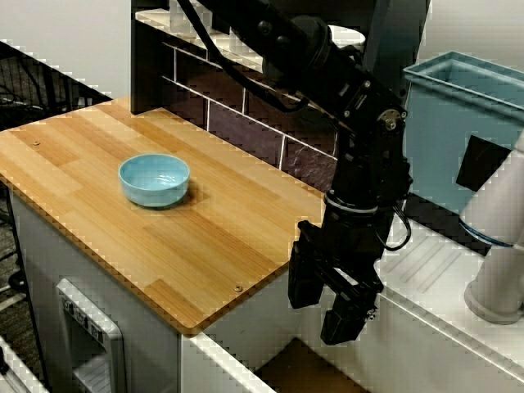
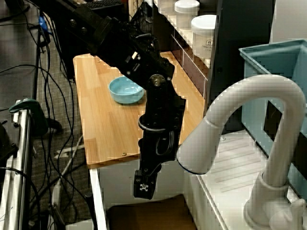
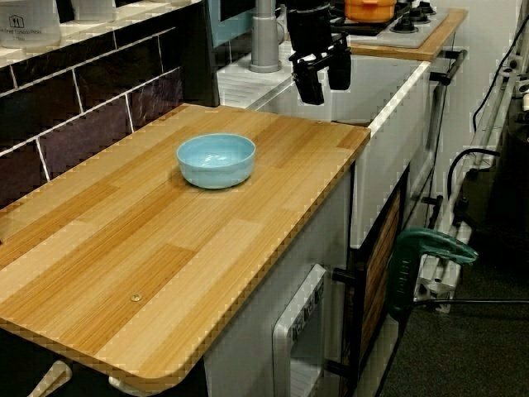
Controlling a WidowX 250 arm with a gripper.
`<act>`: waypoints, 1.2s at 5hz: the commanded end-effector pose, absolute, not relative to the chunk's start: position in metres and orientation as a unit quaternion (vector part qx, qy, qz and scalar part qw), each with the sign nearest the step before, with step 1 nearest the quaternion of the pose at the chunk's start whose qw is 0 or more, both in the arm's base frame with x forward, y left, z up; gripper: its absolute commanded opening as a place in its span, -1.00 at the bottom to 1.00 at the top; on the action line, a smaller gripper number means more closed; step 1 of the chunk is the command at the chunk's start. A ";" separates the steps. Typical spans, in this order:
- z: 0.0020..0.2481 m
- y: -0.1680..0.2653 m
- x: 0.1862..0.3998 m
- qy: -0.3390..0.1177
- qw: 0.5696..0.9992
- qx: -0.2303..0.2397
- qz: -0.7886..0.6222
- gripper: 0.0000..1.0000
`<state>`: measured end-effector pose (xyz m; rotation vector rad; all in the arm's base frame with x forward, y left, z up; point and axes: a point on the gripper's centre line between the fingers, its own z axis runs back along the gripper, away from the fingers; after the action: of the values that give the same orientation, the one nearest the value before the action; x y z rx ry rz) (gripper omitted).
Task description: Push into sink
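Wooden countertop (image 3: 165,273) fills the near part of the side view, its rounded corner closest to the lens, with white cabinet fronts below it. On that board sits a light blue bowl (image 1: 154,179), upright and empty, well away from every edge and from the arm. Behind the counter runs a dark tiled backsplash (image 1: 246,123) topped by a shelf carrying white jars (image 2: 205,29). Past the counter's far end lies the sink (image 1: 303,368), a recessed basin with white walls and a brown floor, only partly in view. Beyond it are the white ribbed draining surface (image 1: 426,266), a curved white faucet (image 2: 249,115) and a tall light-blue tub (image 1: 458,123). In the side view an orange pot rests on a stove further back, and a green-handled item stands on the floor beside the cabinets.

Over the sink hangs the black gripper (image 1: 327,307), pointing downward, just off the counter's end edge and above the brown floor. Its jaws stand slightly apart and hold nothing. The bowl is well apart from the gripper, back on the wood, with bare board between them; nothing stands on the path from the bowl to the basin's edge.
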<state>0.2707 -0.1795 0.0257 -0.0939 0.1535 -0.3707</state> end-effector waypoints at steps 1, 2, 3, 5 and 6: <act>0.026 -0.180 0.271 0.076 0.979 -0.047 -0.184 1.00; 0.052 -0.151 0.278 0.066 0.982 -0.058 -0.170 1.00; 0.076 -0.110 0.283 0.009 0.995 -0.030 -0.092 1.00; 0.122 -0.032 0.277 -0.013 0.994 -0.108 -0.027 1.00; 0.128 0.000 0.276 -0.034 0.995 -0.097 -0.005 1.00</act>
<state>0.2808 -0.0011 0.1140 -0.2035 -0.0130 0.0064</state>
